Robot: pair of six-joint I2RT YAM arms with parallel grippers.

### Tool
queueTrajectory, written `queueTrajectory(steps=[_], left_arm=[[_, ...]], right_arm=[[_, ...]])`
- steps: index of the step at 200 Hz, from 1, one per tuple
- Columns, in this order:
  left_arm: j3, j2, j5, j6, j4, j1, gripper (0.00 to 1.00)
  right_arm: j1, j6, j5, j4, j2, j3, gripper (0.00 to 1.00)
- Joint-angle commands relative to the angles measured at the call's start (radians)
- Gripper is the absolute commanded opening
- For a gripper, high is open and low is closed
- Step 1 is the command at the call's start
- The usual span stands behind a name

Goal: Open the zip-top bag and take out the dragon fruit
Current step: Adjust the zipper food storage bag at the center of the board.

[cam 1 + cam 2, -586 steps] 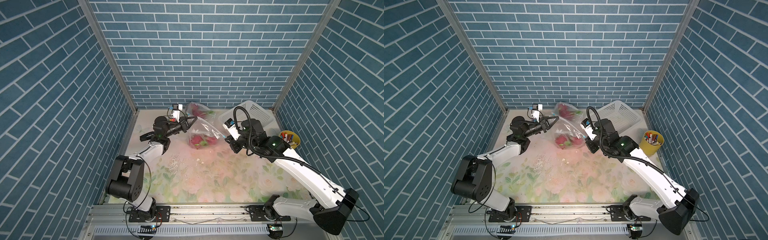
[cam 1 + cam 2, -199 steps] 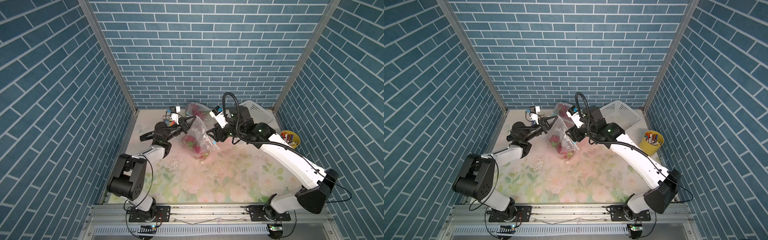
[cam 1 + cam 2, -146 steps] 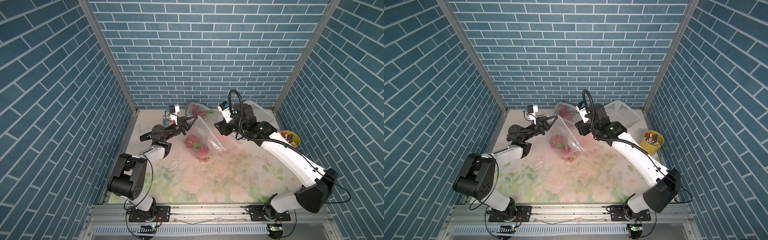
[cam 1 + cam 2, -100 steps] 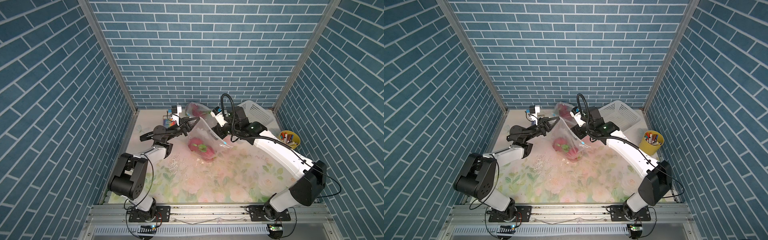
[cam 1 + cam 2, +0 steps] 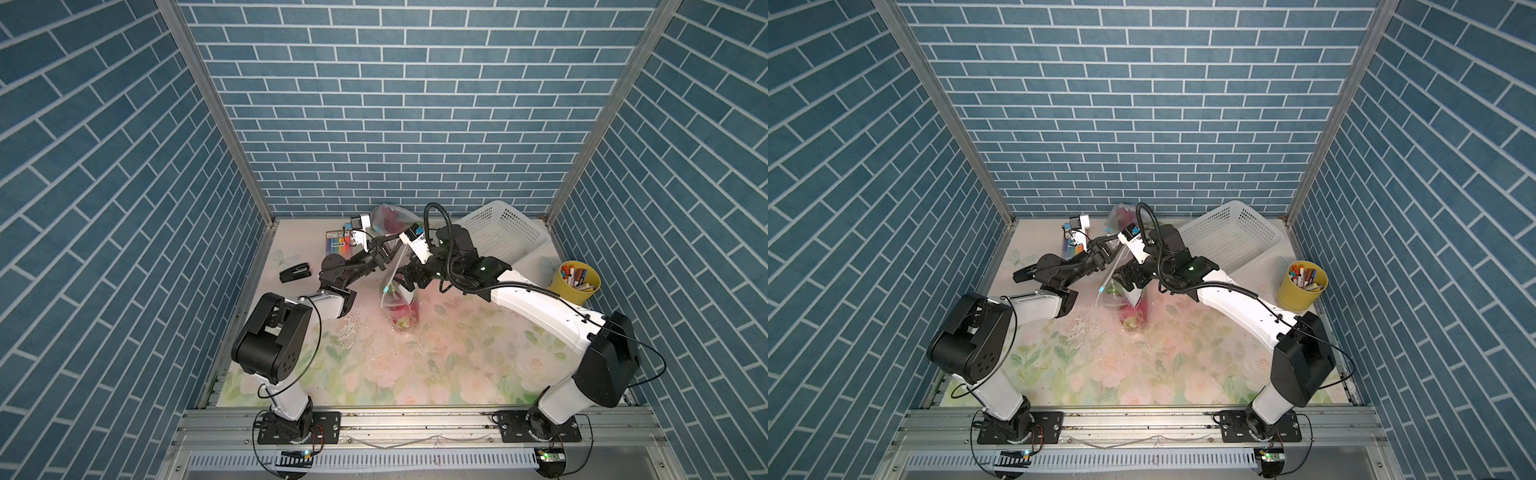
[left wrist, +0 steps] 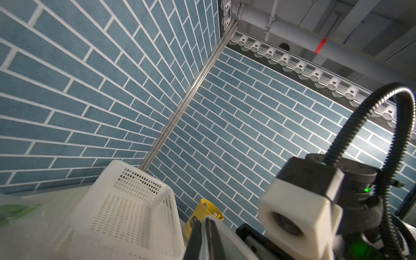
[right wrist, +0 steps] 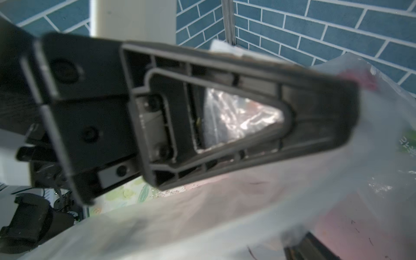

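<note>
In a top view, crinkly clear bag [image 5: 396,293] clamped by left end effector [image 5: 389,246], right end effector [image 5: 409,277] spread unclear

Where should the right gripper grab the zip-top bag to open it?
Probably the loose lip by the blue slider, from the right arm's side: the left gripper pinches the zip-top bag by its top edge, so it hangs, dragon fruit at the bottom.

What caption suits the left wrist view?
Left gripper shut on the zip-top bag, white basket and yellow cup behind.
</note>
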Motion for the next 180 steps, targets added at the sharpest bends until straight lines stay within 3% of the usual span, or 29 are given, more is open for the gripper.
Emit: queueTrajectory(steps=[1, 19, 34, 72, 96, 112, 134, 149, 180], left_arm=[[-0.024, 0.000, -0.017, -0.046, 0.105, -0.007, 0.00], [-0.024, -0.006, -0.017, -0.042, 0.101, -0.008, 0.00], [-0.018, -0.003, -0.019, -0.041, 0.101, -0.007, 0.00], [-0.015, 0.012, -0.020, -0.037, 0.098, -0.005, 0.00], [-0.042, 0.034, -0.046, -0.030, 0.114, -0.003, 0.00], [-0.073, 0.065, -0.079, -0.054, 0.172, 0.003, 0.00], [-0.111, 0.130, -0.136, -0.132, 0.322, 0.005, 0.00], [-0.119, 0.175, -0.164, -0.206, 0.400, 0.005, 0.00], [-0.127, 0.190, -0.154, -0.212, 0.400, -0.008, 0.00]], right_arm=[[-0.001, 0.045, 0.077, 0.056, 0.025, 0.005, 0.60], [-0.001, 0.047, 0.107, 0.045, 0.029, 0.008, 0.24], [-0.003, 0.047, 0.116, 0.035, 0.025, 0.006, 0.00], [-0.004, 0.042, 0.128, 0.042, -0.006, -0.033, 0.00], [-0.003, 0.040, 0.047, 0.020, -0.019, -0.057, 0.00], [0.012, 0.047, 0.038, 0.005, -0.022, -0.080, 0.45], [0.054, 0.079, 0.072, 0.045, -0.012, -0.131, 0.96], [0.067, 0.108, 0.096, 0.082, 0.014, -0.148, 0.99], [0.070, 0.146, 0.100, 0.161, 0.077, -0.143, 0.99]])
